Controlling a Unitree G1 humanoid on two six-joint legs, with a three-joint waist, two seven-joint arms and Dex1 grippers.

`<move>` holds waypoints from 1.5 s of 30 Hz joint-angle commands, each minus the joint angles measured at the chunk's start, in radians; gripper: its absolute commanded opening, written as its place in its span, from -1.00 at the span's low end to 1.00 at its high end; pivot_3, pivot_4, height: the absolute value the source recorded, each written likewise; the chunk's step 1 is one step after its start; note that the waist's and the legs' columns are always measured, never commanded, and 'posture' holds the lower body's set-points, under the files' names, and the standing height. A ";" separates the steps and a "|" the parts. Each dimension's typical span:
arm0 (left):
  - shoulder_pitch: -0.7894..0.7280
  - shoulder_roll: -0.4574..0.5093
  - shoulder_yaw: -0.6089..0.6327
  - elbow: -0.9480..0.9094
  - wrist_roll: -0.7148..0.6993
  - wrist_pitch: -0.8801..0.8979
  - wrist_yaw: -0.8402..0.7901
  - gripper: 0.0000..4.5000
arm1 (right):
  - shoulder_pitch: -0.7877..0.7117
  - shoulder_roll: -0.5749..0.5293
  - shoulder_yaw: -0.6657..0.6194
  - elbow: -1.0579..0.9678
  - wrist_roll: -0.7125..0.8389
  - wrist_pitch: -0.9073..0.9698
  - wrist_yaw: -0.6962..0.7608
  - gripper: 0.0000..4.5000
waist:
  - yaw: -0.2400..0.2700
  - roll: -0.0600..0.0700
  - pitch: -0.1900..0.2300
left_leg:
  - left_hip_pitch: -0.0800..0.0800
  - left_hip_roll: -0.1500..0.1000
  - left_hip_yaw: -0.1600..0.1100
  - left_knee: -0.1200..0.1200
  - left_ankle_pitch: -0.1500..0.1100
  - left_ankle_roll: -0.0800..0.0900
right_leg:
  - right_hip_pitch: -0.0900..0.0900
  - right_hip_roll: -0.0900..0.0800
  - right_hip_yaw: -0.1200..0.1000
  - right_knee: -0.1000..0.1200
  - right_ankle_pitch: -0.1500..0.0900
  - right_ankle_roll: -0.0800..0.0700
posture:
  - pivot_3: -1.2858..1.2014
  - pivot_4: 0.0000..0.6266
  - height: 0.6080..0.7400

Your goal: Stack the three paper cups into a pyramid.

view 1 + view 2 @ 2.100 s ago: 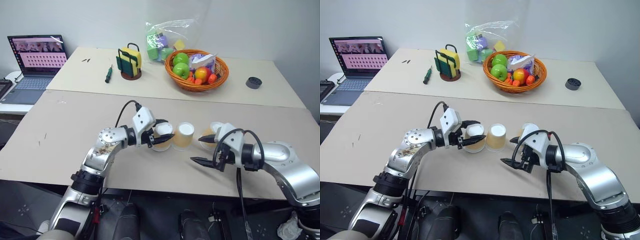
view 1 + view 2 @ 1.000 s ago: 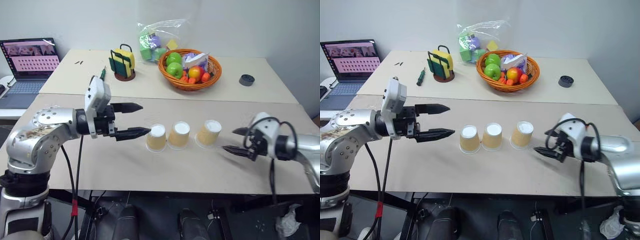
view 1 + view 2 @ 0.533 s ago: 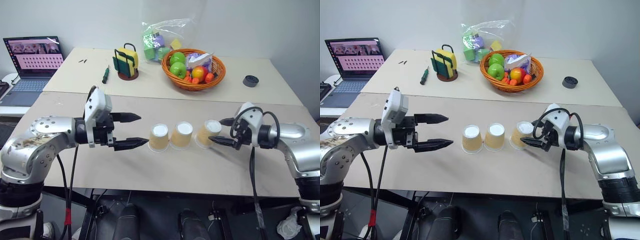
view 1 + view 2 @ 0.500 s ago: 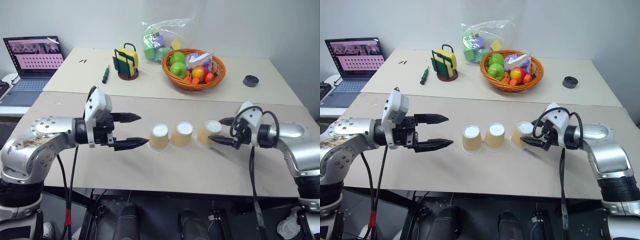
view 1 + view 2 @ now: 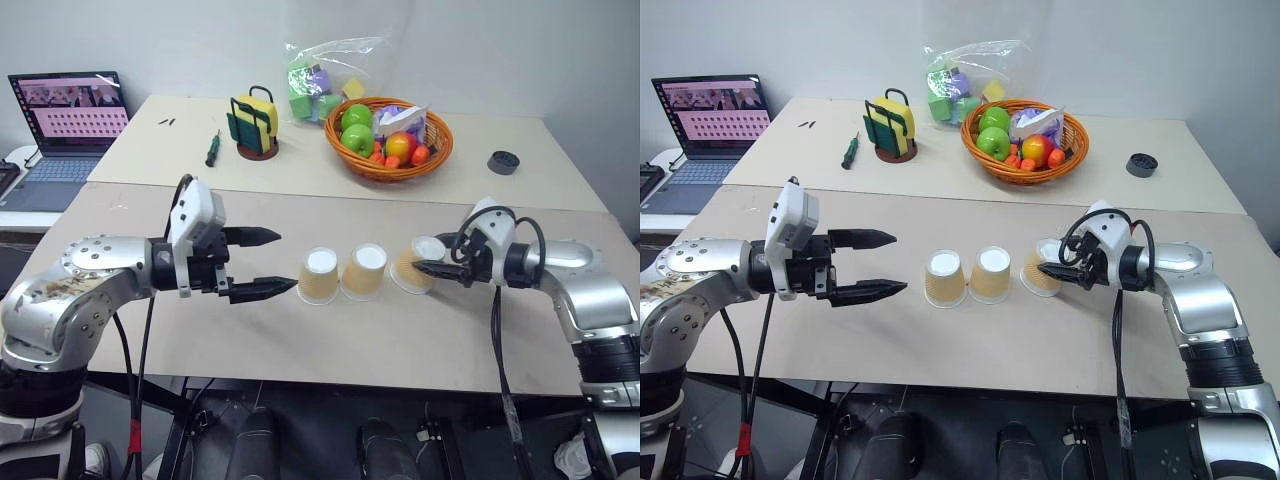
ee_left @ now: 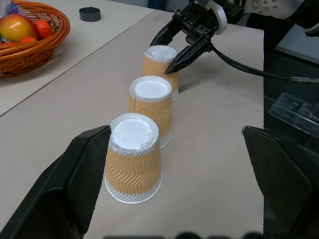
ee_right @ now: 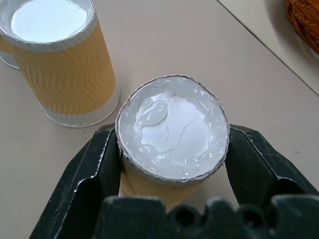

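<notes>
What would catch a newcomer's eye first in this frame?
Three upside-down paper cups stand in a row on the near table, and the right gripper is shut on the right-hand cup, one finger on each side. The left gripper hangs open beside the left-hand cup, not touching it. Behind, a wicker fruit basket sits on the far table.

The two eye views sit high on the robot's head and look forward and down over the desk [image 5: 130, 225], both showing the same three paper cups [image 5: 367, 270] in a row, the fruit basket [image 5: 388, 140] and the laptop [image 5: 65, 115] far back. The left wrist view sits low and close by the left pincer [image 5: 260, 264], looking along the row toward the right pincer [image 6: 178, 50] at the far cup. The right wrist view looks from very close, down at that same end cup [image 7: 172, 129] between its fingers [image 7: 84, 179], with the middle cup [image 7: 55, 55] just behind.
</notes>
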 commanded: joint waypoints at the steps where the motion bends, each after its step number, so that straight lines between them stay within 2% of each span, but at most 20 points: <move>1: -0.002 0.007 0.008 -0.026 -0.003 -0.024 0.002 1.00 | -0.036 0.000 -0.046 -0.042 0.031 -0.002 -0.001 0.21 | 0.001 0.000 0.000 | 0.000 0.000 0.000 0.000 0.000 0.000 | 0.000 0.000 0.000 0.000 0.000 0.000 | 0.03 -0.52 -0.19; 9: 0.005 0.004 -0.010 -0.026 0.004 -0.039 0.000 1.00 | -0.253 -0.062 -0.079 -0.025 0.101 0.045 0.088 0.21 | -0.002 0.003 0.002 | 0.000 0.000 0.000 0.000 0.000 0.000 | -0.001 0.000 0.000 0.000 0.000 0.000 | 0.03 -0.52 -0.19; 14: 0.006 -0.003 -0.018 -0.026 0.005 -0.046 0.000 1.00 | -0.469 -0.108 -0.033 0.104 0.085 -0.001 0.232 0.21 | 0.002 0.003 0.002 | -0.001 0.000 0.000 -0.001 0.000 0.000 | -0.002 0.000 0.000 0.000 0.000 -0.001 | 0.03 -0.52 -0.19; 16: 0.009 -0.005 -0.019 -0.024 0.007 -0.049 0.000 1.00 | -0.553 -0.096 0.010 0.140 0.082 -0.009 0.312 0.21 | 0.000 0.003 0.002 | -0.001 0.000 0.001 -0.001 0.000 0.000 | -0.002 0.000 0.000 0.000 0.001 -0.001 | 0.03 -0.52 -0.19; 18: 0.013 -0.005 -0.019 -0.022 0.010 -0.052 -0.001 1.00 | -0.597 -0.060 0.056 0.081 0.130 0.029 0.400 0.21 | -0.003 0.004 0.003 | -0.001 0.000 0.001 -0.001 0.000 0.000 | -0.002 0.000 0.000 0.000 0.000 -0.001 | 0.03 -0.52 -0.19; 25: 0.020 -0.022 -0.025 -0.039 -0.001 -0.040 0.011 1.00 | -0.640 0.039 0.161 -0.011 0.174 0.081 0.518 0.21 | -0.014 0.004 0.003 | -0.001 0.001 0.001 -0.002 0.000 0.000 | -0.004 0.000 0.000 0.004 0.002 -0.002 | 0.03 -0.52 -0.19; 38: 0.053 -0.022 -0.003 -0.080 -0.026 -0.017 0.053 1.00 | -0.673 0.143 0.241 0.221 0.024 -0.093 0.529 0.21 | -0.011 0.004 0.003 | -0.001 0.001 0.001 -0.002 0.001 -0.001 | -0.005 0.000 0.000 0.005 0.003 -0.001 | 0.03 -0.52 -0.19; 45: 0.055 -0.010 0.010 -0.088 -0.043 -0.006 0.063 1.00 | -0.649 0.156 0.240 0.238 0.000 -0.120 0.538 0.21 | -0.012 0.004 0.003 | -0.005 0.001 0.001 -0.003 0.001 -0.002 | -0.010 0.001 0.000 0.006 0.004 0.000 | 0.03 -0.52 -0.19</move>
